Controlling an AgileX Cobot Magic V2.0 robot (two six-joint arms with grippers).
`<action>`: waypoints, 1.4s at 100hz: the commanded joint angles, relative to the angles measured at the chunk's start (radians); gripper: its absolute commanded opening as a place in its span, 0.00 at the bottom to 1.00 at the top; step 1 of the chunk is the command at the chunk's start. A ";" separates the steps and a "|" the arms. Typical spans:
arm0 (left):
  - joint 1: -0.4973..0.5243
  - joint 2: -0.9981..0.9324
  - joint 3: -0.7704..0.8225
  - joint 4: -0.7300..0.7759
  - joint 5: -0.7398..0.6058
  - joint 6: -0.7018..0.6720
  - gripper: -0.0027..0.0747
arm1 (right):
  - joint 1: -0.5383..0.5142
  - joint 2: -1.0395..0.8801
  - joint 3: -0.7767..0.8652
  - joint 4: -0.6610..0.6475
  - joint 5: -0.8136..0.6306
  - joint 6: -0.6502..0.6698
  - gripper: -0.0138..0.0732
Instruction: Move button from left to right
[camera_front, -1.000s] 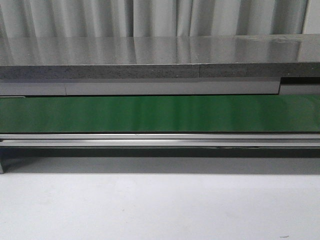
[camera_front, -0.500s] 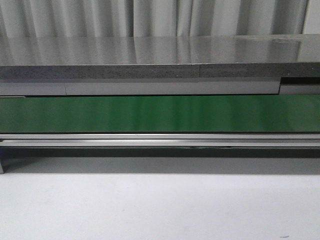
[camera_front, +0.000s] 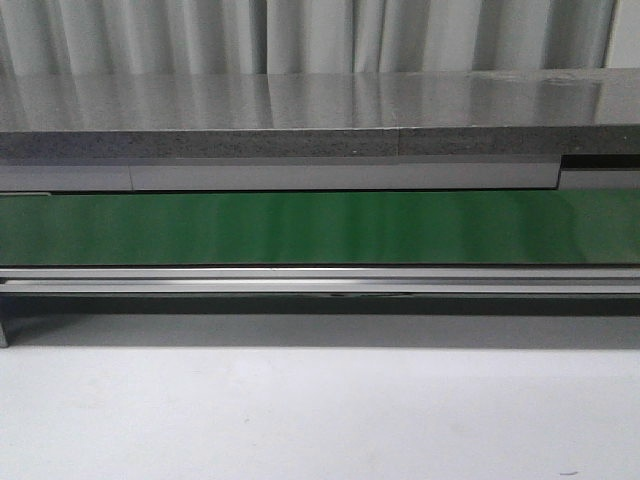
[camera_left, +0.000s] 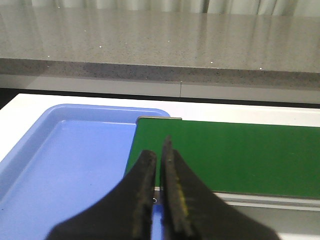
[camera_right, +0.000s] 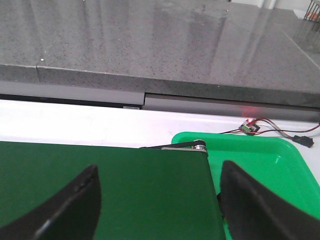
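Nothing has changed on the green belt (camera_front: 320, 228): no button in sight. Left gripper (camera_left: 159, 165) jaws nearly closed, empty; right gripper (camera_right: 157, 195) partly open, moving.

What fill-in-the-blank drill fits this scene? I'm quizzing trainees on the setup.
1. The belt running across the front view is ____ in colour.
2. The left gripper hangs with its fingers nearly closed over the edge of a ____ tray.
3. The right gripper is ____, near a green tray.

Missing words: green; blue; open
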 joint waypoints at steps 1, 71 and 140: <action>-0.006 0.016 -0.028 -0.007 -0.085 0.000 0.04 | 0.003 -0.089 0.024 0.003 -0.047 -0.010 0.67; -0.006 0.016 -0.028 -0.007 -0.085 0.000 0.04 | 0.003 -0.284 0.101 0.019 0.066 -0.010 0.08; -0.006 0.016 -0.028 -0.007 -0.085 0.000 0.04 | 0.071 -0.296 0.176 0.026 -0.064 -0.009 0.08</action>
